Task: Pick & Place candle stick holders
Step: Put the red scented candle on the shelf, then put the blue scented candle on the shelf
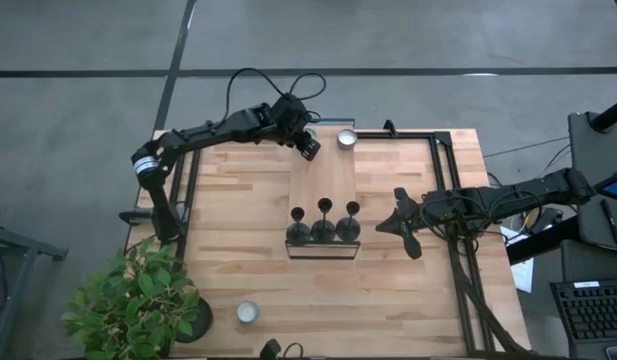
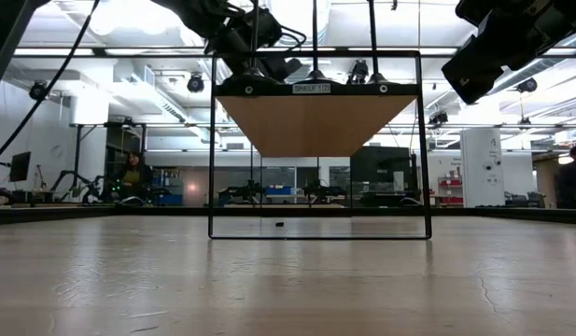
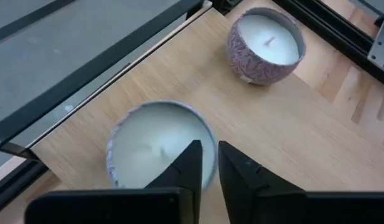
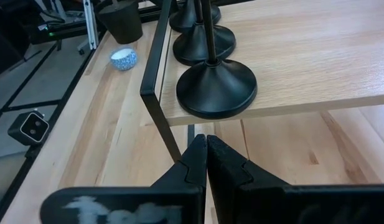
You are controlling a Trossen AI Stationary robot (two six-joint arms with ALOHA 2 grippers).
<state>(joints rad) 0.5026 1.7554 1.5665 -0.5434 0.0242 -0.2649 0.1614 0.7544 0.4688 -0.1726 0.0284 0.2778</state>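
Three matt black candle stick holders [image 1: 323,228] stand in a row on their disc bases at the near edge of a raised wooden shelf board [image 1: 326,185]. They also show in the right wrist view [image 4: 215,87]. My left gripper [image 1: 310,150] is at the shelf's far end, opening just above a round white candle tin [image 3: 154,146]. The gripper hides this tin in the high view. My right gripper [image 1: 383,225] is shut and empty just right of the shelf. In its own view [image 4: 206,149] it points at the board's near right corner, below the nearest holder. My left gripper has its two fingers just above the candle tin's rim [image 3: 207,140], one finger over the wax and one outside the wall. The fingers come from above, slanting down. The tin rests on the shelf board.
A second candle in a patterned tin [image 3: 265,40] stands on the shelf's far right corner [image 1: 346,138]. A third small candle [image 1: 248,312] sits at the table's near left, beside a potted plant [image 1: 138,300]. The shelf's black frame post [image 4: 157,93] stands before my right gripper.
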